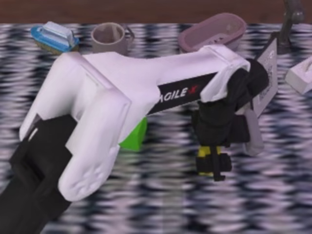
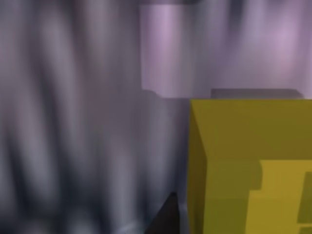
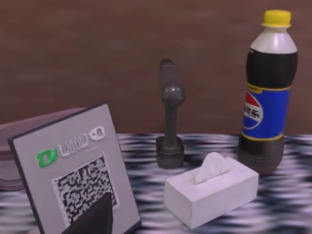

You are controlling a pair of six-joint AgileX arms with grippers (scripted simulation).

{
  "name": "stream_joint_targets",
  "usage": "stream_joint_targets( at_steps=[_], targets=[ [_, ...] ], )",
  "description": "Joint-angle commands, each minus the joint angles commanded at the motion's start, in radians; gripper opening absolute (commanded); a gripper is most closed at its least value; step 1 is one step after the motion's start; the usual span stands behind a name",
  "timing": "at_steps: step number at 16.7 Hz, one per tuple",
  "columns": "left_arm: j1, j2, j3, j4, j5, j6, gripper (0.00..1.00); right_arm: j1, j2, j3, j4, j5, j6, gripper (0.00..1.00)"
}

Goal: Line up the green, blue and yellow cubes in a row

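Note:
My left arm reaches across the table to the right of centre. Its gripper (image 1: 209,161) points down and is shut on the small mustard yellow cube (image 1: 204,152), which fills the near part of the left wrist view (image 2: 243,165) beside one dark fingertip (image 2: 168,219). The lime green cube (image 1: 134,136) rests on the table, mostly hidden under the left arm's white link. The blue cube is hidden. My right arm is out of the top view; its gripper (image 3: 146,230) is in front of the things at the table's back right, facing a sign.
Along the back edge stand a blue brush with a white top (image 1: 53,35), a grey mug (image 1: 109,38) and a mauve bowl (image 1: 212,30). A QR sign (image 1: 266,73), tissue box (image 3: 209,187), cola bottle (image 3: 268,92) and dark dumbbell (image 3: 170,117) crowd the back right.

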Motion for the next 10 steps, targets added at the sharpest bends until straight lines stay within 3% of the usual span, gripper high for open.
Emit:
stream_joint_targets(
  at_steps=[2,3,10],
  targets=[
    [0.000,0.000,0.000,0.000,0.000,0.000,0.98,0.000,0.000,0.000,0.000,0.000,0.000,1.00],
    [0.000,0.000,0.000,0.000,0.000,0.000,1.00,0.000,0.000,0.000,0.000,0.000,0.000,1.00],
    [0.000,0.000,0.000,0.000,0.000,0.000,1.00,0.000,0.000,0.000,0.000,0.000,0.000,1.00]
  ],
)
